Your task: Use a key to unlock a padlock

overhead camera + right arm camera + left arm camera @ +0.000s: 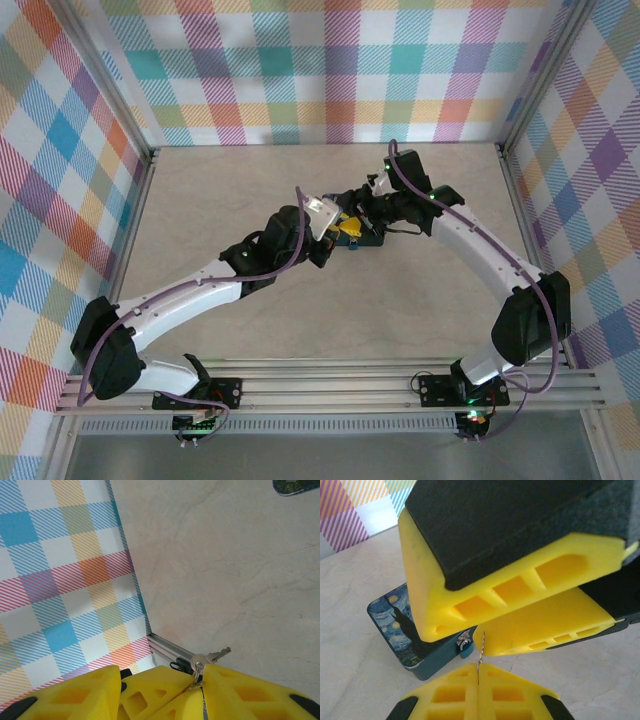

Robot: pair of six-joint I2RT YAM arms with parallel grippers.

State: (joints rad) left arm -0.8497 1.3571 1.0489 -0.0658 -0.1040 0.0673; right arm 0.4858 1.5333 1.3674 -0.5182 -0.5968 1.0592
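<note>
The left gripper (478, 674) is seen clamped tight on the key (479, 652); the right gripper (362, 222) grips nothing. The padlock (402, 627) is found on the teal box below them, key not yet inserted

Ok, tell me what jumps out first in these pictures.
Bright yellow fingers of the right gripper loom large in the left wrist view, partly hiding a Starry Night box on the table. Below, the left gripper pinches a thin key edge-on.

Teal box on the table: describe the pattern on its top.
Teal box: a swirling blue night sky with yellow stars; clearest in left wrist view.
</note>
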